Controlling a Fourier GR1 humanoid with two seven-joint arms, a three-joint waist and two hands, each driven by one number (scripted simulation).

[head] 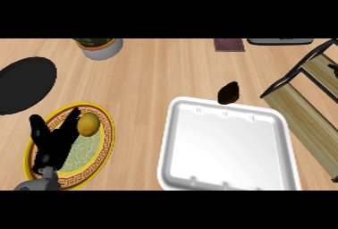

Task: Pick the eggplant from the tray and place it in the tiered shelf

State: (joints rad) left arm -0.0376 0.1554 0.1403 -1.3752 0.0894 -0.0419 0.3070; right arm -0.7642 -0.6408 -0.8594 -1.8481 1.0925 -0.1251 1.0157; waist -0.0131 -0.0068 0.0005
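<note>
Wooden counter: your left hand rests spread, holding nothing, over the plate at 8 o'clock; eggplant lies just beyond the tray; right hand barely seen at the right edge.

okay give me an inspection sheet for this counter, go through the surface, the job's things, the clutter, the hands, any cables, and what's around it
Surface: light wooden counter.
Job's things: white tray at centre right, nothing seen in it; dark eggplant shows just beyond the tray's far edge, and whether it rests on the counter or is lifted cannot be told; tiered shelf at the right edge.
Clutter: yellow-rimmed patterned plate at the left with a yellow fruit on it; potted plant at the top left; black round object at the left edge; dark mat and a grey item at the top edge.
Hands: left hand open over the plate, fingers up; right hand just in view at the right edge.
Cables: nothing seen.
Surroundings: nothing seen beyond the counter.
</note>
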